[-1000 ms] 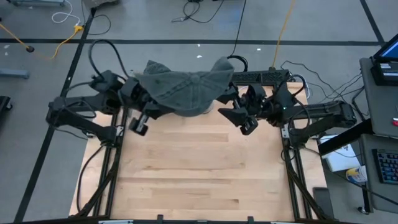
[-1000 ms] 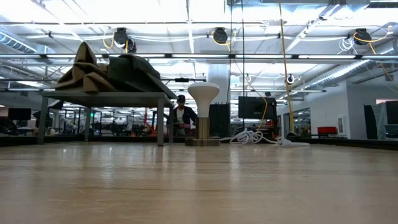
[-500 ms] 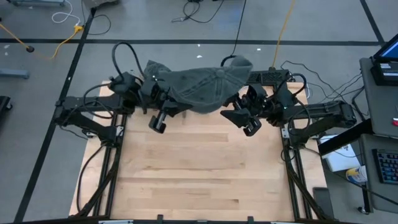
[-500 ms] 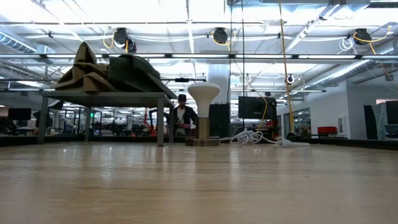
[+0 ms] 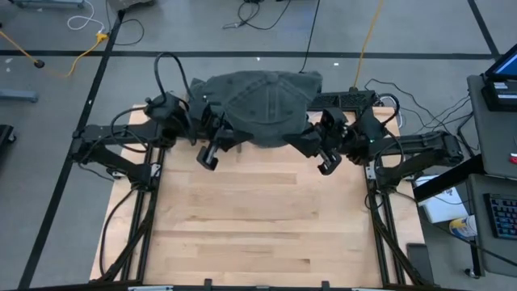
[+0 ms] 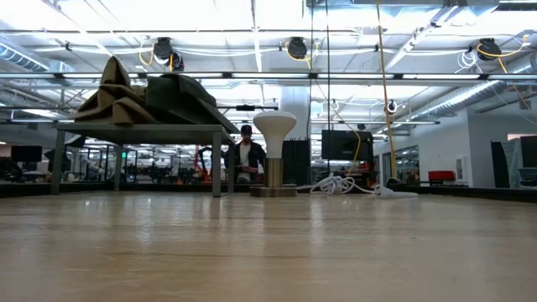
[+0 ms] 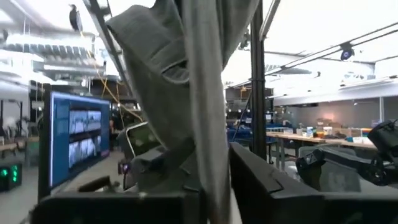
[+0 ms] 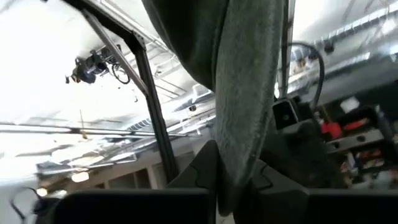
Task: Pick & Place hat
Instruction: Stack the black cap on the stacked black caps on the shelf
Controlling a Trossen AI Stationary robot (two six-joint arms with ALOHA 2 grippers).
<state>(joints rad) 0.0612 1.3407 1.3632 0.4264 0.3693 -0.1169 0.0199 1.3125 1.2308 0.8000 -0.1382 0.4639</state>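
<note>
The grey hat [image 5: 260, 105] hangs spread out above the table's far edge, between my two arms. My left gripper [image 7: 208, 183] is at the hat's left side and shut on its cloth [image 7: 174, 56]. My right gripper [image 8: 233, 183] is at the hat's right side and shut on its cloth [image 8: 242, 74]. In the high view the fingertips of both grippers [image 5: 216, 131] [image 5: 311, 141] show at the hat's lower edge. The low view shows neither the hat nor a gripper. My left gripper pinches a narrow fold of the hat's left edge [image 7: 210, 155] between its two fingers. The fingers come from the table's left and slant upward. The cloth runs up out of the jaws, and the hat is clear of the table. My right gripper pinches the hat's right edge [image 8: 235, 162] between its two fingers, which come from the table's right and slant upward. The cloth rises out of the jaws in a thick fold. The hat is clear of the table.
A white mushroom-shaped stand [image 6: 274, 151] stands at the middle of the table's far edge; in the high view the hat hides it. A black power strip [image 5: 349, 99] and cables lie at the far right. Bare wood [image 5: 258, 218] fills the near half. A person [image 6: 245, 155] is in the room behind.
My left gripper has carried the hat toward the table's right, to the middle of the far edge. My right gripper has taken hold of the hat's right edge. The hat, bunched with one end sticking up before, is now spread into a dome between both grippers.
</note>
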